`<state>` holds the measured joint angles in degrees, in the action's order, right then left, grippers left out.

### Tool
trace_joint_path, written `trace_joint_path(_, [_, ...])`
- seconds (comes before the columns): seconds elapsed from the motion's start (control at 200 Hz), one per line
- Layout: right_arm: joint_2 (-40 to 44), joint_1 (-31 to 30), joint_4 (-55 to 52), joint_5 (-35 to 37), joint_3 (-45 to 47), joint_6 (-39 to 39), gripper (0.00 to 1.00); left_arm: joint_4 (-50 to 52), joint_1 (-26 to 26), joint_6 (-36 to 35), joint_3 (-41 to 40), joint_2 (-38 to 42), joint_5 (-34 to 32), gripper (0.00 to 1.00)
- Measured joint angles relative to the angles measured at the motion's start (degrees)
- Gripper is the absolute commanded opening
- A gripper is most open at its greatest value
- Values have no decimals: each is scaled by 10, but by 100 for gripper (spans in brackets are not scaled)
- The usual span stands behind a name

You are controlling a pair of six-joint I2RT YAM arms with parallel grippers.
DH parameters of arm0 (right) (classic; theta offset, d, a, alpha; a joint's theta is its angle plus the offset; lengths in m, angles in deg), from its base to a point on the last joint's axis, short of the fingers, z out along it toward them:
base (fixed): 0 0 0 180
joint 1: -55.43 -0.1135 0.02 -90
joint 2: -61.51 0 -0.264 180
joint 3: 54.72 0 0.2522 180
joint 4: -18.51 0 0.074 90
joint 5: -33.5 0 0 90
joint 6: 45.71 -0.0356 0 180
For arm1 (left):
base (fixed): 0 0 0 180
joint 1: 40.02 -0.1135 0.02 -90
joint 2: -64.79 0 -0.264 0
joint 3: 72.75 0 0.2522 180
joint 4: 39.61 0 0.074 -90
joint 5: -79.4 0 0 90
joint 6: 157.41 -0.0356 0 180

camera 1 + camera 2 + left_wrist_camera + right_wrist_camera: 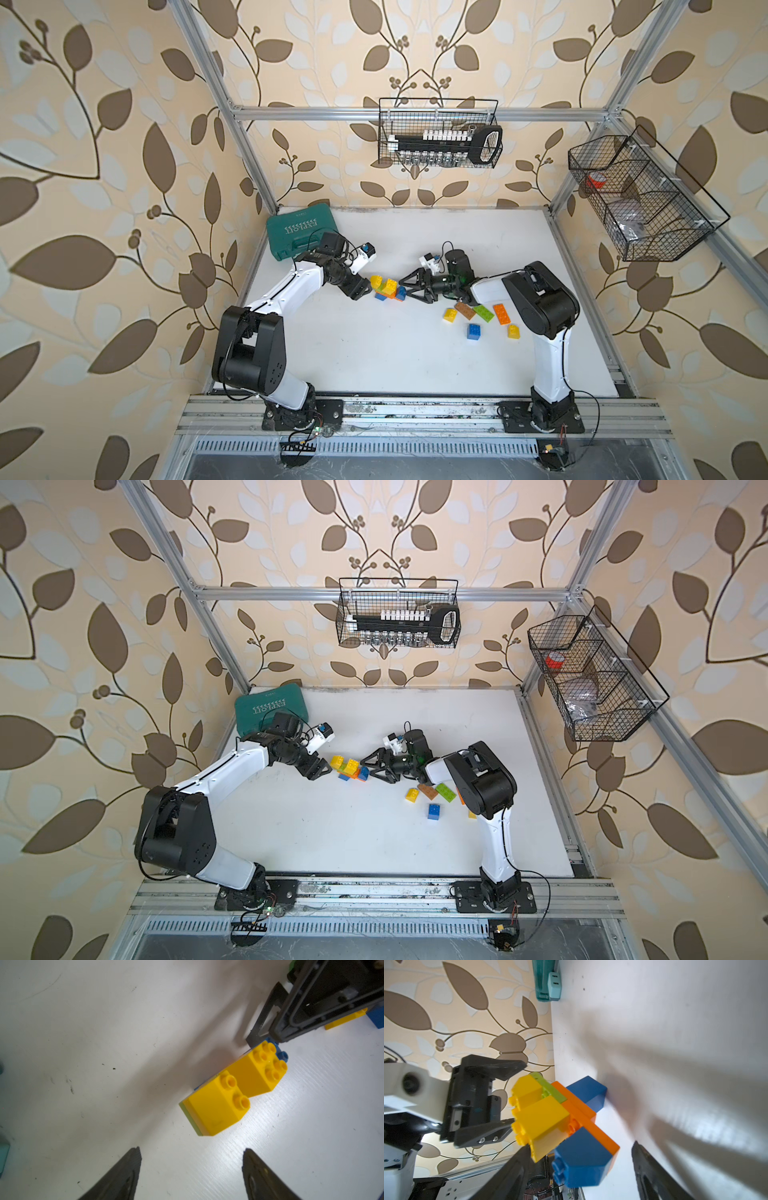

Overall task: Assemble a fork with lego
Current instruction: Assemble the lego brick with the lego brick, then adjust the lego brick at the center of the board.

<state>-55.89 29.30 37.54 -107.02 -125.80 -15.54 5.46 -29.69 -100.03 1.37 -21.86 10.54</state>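
The lego assembly [387, 288] lies on the white surface [374, 353] between your two hands: yellow bricks and blue bricks stand off an orange bar, with a slim green piece under one yellow. It reads as a fork head that lacks its handle.

Your left hand [362, 290] is spread wide and holds nothing; in its wrist view the assembly sits ahead of the fingertips, clear of them. Your right hand [406, 289] is also spread and grips nothing. It sits close at the opposite end, one finger near a yellow brick and the other just past the end of the orange. Whether a tip touches, you cannot tell.

Draw each hand straight back along its own line, so no finger drags the stack round. For the handle, I judge the long orange brick [501, 313] or green brick [483, 312] among the loose bricks [473, 331] by the right arm's base to be the nearest choice. Steady the head with the left hand while pressing.

The right hand reaches in low and nearly level, the left steeply from above, wrists facing each other across the assembly.
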Motion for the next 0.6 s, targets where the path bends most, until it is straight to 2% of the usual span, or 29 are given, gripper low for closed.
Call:
trace_joint_path(0.185, [53,0,-72,12,0,93,81,-25,-23,26,-24,22,26,77])
trace_joint_path(0.41, [120,-9,-212,76,0,294,83,-45,-65,56,-35,72,62,76])
trace_joint_path(0.6, [157,-43,-256,133,0,433,83,-70,-96,106,-53,91,96,76])
